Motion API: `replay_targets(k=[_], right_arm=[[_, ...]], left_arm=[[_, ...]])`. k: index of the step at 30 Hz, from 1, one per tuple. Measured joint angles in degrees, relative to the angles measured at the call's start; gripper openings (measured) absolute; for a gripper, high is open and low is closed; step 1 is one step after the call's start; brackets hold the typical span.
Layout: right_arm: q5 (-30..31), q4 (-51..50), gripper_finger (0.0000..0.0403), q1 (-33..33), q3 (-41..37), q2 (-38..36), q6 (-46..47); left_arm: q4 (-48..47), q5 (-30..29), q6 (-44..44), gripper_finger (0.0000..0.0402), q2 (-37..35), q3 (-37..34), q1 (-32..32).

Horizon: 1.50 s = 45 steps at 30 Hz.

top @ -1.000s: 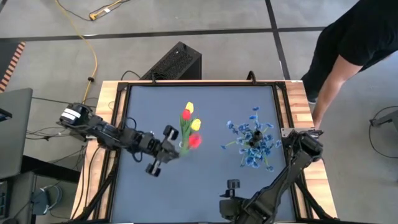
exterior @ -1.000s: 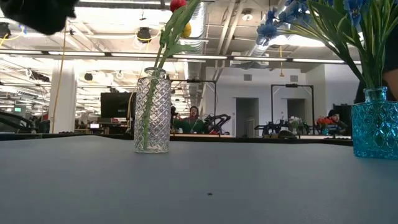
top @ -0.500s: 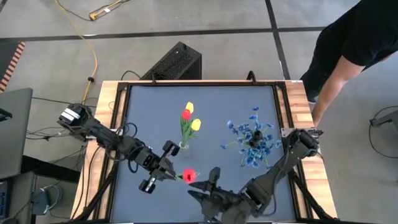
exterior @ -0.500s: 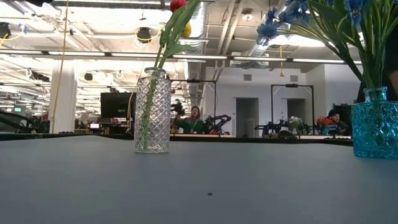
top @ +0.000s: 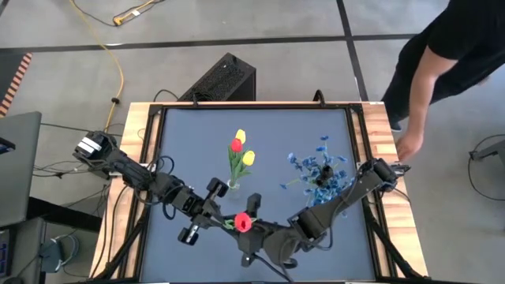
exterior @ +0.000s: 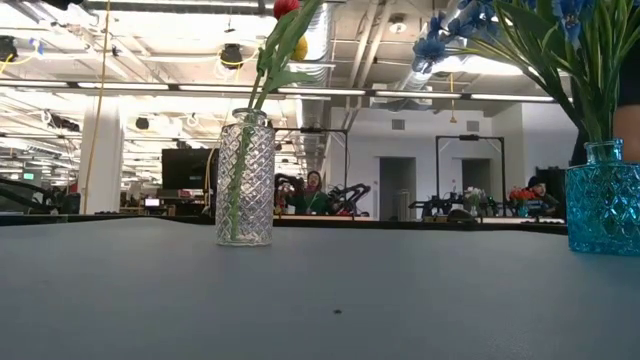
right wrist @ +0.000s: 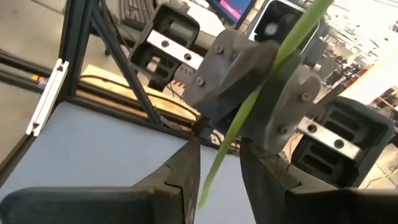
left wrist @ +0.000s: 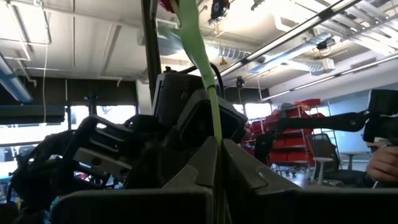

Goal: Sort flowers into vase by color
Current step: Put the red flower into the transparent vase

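1. The left gripper (top: 211, 218) is clamped on the green stem of a red tulip (top: 243, 223), held above the near part of the table (top: 181, 142); in the left wrist view the stem (left wrist: 208, 99) runs up from between the closed fingers (left wrist: 245, 168).
2. The right gripper (top: 254, 229) sits just beside the red bloom, facing the left gripper. In the right wrist view the same stem (right wrist: 261, 81) passes between its two fingers (right wrist: 180, 171), which stand apart on either side of it (whether they touch the stem cannot be told).
3. The clear glass vase (exterior: 245, 178) stands near the middle of the table, holding two yellow tulips (top: 248, 158) and another red one (top: 235, 145).
4. The blue glass vase (exterior: 603, 197) stands to the right, well apart from the clear one, filled with the blue blossoms (top: 322, 175).
5. A person in a dark top (top: 450, 47) leans in beyond the table's right edge, one hand (top: 409, 150) near the frame.
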Motion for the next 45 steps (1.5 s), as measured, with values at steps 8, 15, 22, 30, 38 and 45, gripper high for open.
replay_targets(k=[8,15,22,30,38,45], right_arm=[[0.0,2.1,0.0107,-0.1,0.0,0.0,-1.46],[0.84,2.13,0.0019,-0.03,0.0,0.0,-1.28],[2.61,-7.96,0.0018,1.33,0.0,-2.56,6.59],[-5.92,-27.62,0.0018,1.31,0.0,-7.21,28.37],[-7.85,-29.0,0.0018,0.08,-0.47,-6.34,32.1],[-9.43,-28.05,0.0018,-2.03,-1.37,-6.3,32.32]], left_arm=[[-0.01,-1.4,1.75,0.0,0.0,0.0,0.0],[-0.15,-1.08,2.93,0.0,0.0,0.0,-0.02],[-2.51,-2.55,1.8,0.0003,-0.45,0.0,0.07],[-12.24,-6.24,-0.35,0.0095,-2.08,0.02,0.36],[-16.25,-14.7,-2.54,0.0203,-1.89,0.02,0.48],[-17.52,-16.06,-2.65,0.0219,-1.88,0.02,0.52]])
